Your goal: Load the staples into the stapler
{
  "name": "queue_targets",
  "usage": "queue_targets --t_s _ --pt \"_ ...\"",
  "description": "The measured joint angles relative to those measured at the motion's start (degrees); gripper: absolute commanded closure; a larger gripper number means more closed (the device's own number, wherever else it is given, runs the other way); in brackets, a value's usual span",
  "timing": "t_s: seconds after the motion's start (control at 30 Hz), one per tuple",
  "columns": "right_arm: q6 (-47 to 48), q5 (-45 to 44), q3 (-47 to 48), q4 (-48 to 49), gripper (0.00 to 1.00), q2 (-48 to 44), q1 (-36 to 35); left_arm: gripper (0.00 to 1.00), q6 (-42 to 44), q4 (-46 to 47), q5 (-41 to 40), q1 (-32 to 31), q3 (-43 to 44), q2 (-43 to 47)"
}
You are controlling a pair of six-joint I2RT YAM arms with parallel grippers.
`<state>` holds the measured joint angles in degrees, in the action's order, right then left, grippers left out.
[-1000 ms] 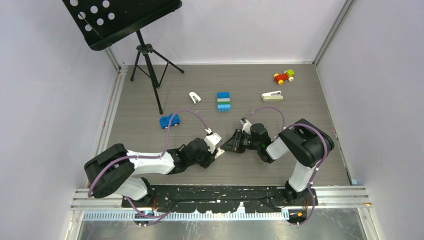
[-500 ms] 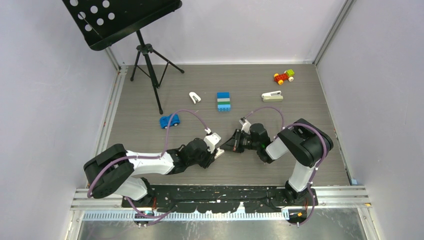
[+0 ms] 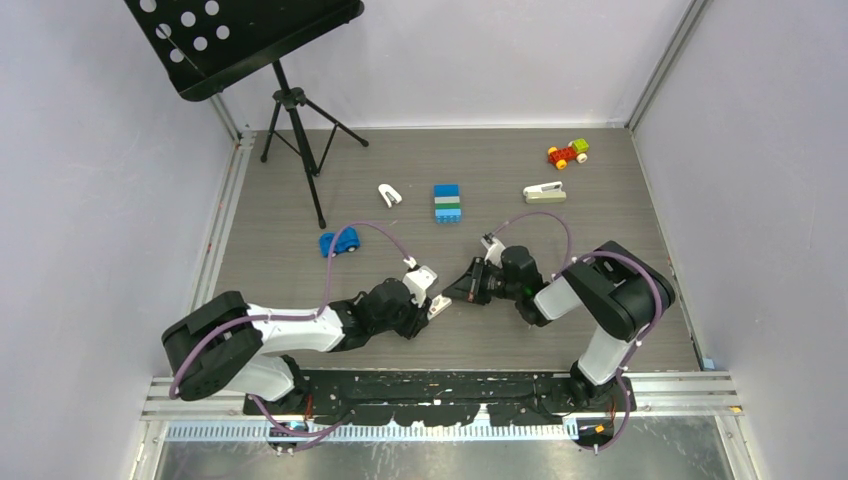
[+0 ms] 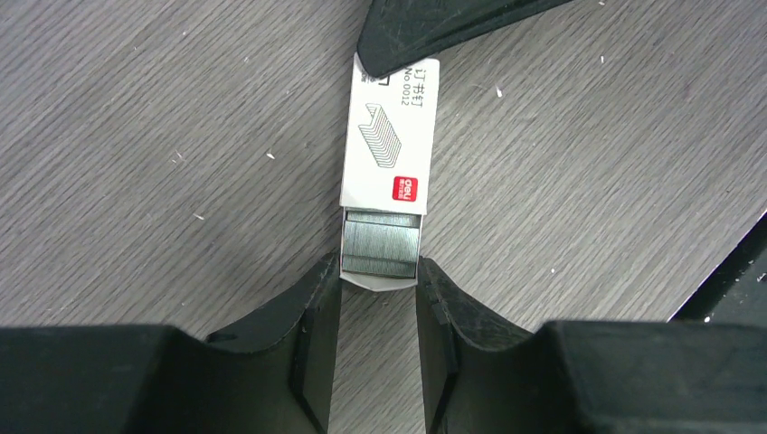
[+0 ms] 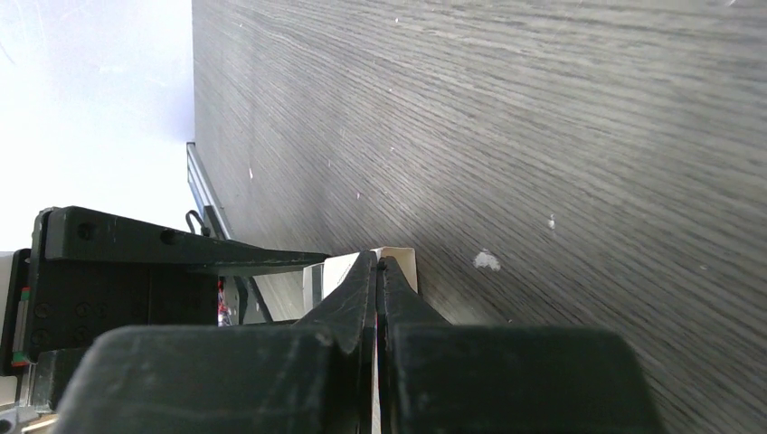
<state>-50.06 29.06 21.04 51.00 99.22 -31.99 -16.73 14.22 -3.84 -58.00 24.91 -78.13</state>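
Observation:
The staples (image 4: 381,246) are a silvery strip sticking out of the near end of a small white red-marked box (image 4: 390,136) lying on the floor. My left gripper (image 4: 379,271) has its fingertips pressed against both sides of the strip's near end, and only the tips overlap it. My right gripper (image 5: 379,264) is shut on the box's far end (image 5: 401,262), and its dark finger (image 4: 425,27) covers that end in the left wrist view. In the top view both grippers meet at the box (image 3: 439,305). The stapler (image 3: 543,192) lies far off at the back right.
A white curved clip (image 3: 389,195), a blue-green brick stack (image 3: 447,203) and a blue toy car (image 3: 339,242) lie behind the grippers. A red-yellow toy car (image 3: 567,153) sits at the back right. A music stand (image 3: 290,100) stands at the back left.
My left arm has drawn back slightly to the left, away from the right gripper. The right gripper has hardly moved.

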Motion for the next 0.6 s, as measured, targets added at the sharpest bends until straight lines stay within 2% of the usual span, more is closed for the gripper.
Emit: queue_targets --t_s 0.6 --pt "3.5 -2.5 -0.7 -6.1 1.0 -4.7 2.7 0.68 -0.9 -0.3 0.0 0.0 -0.2 0.4"
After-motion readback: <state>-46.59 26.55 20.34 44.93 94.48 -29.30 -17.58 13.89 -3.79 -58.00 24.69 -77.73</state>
